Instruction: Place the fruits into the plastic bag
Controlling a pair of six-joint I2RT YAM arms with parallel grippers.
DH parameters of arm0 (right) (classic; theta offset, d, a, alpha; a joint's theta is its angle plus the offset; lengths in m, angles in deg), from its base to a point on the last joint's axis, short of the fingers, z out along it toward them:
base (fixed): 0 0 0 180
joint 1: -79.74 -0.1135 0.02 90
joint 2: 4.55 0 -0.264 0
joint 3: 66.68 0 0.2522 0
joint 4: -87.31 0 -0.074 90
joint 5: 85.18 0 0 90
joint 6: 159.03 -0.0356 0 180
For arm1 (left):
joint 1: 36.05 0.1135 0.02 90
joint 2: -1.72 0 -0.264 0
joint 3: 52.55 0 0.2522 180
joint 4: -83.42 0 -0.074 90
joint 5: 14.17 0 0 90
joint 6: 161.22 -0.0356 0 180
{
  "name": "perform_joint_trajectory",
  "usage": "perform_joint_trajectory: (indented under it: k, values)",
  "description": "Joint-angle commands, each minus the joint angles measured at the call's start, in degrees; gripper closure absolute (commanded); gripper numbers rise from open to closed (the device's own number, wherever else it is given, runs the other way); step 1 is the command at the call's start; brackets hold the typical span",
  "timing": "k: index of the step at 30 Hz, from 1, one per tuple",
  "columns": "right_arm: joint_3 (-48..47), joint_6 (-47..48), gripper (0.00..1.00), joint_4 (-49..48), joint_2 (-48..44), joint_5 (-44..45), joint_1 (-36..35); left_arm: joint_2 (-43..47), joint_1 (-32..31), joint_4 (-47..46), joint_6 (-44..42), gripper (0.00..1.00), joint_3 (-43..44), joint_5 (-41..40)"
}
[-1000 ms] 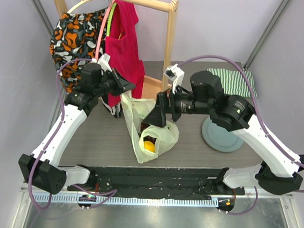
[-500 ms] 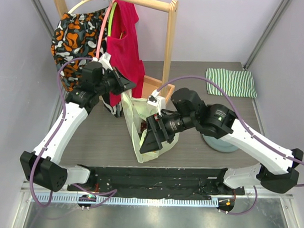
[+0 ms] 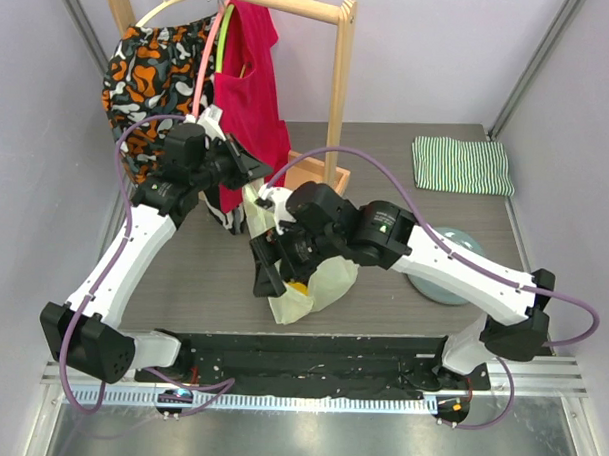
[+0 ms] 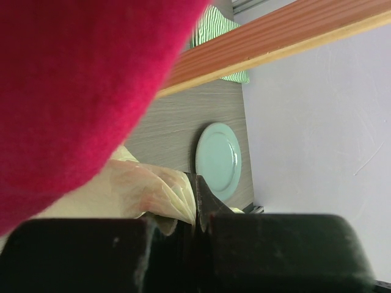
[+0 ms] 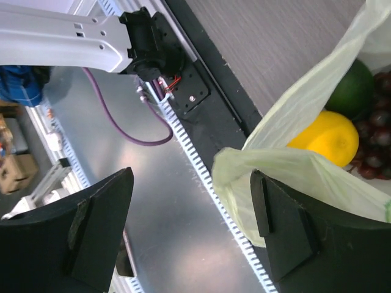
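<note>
Fruit lies inside the thin pale-green translucent plastic bag (image 3: 294, 306) on the grey wood-grain counter (image 3: 203, 274).
Left end effector (image 3: 254, 172) is clenched on the bag's top edge. Right end effector (image 5: 190, 227) is released, fingers spread wide at the bag's mouth, where a round yellow-orange citrus (image 5: 327, 139), a green avocado (image 5: 352, 89) and dark grapes (image 5: 379, 131) show.

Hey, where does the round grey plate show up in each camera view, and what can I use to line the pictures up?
Top external: the plate lies right of centre on the table, partly under the right arm.
Left wrist: the plate is just right of centre, beyond the plastic bag.
Right wrist: not in it.
Shared landmark: the plastic bag, in all three views.
</note>
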Motion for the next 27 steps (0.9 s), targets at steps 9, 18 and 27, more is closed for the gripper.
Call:
perform_joint_trajectory:
  k: [9,18,27]
  values:
    - [-13.2,3.2,0.43,10.2,7.3,23.0,-8.0,0.6,0.2,-3.1,-0.8,1.0,1.5,2.1]
    - [-28.1,7.5,0.99,13.3,-0.7,47.0,-7.8,7.4,0.3,1.0,-8.8,1.0,4.1,1.6]
    - [-32.1,12.7,0.99,9.3,-5.4,47.5,8.6,6.8,0.3,9.0,-4.0,1.0,16.6,9.2]
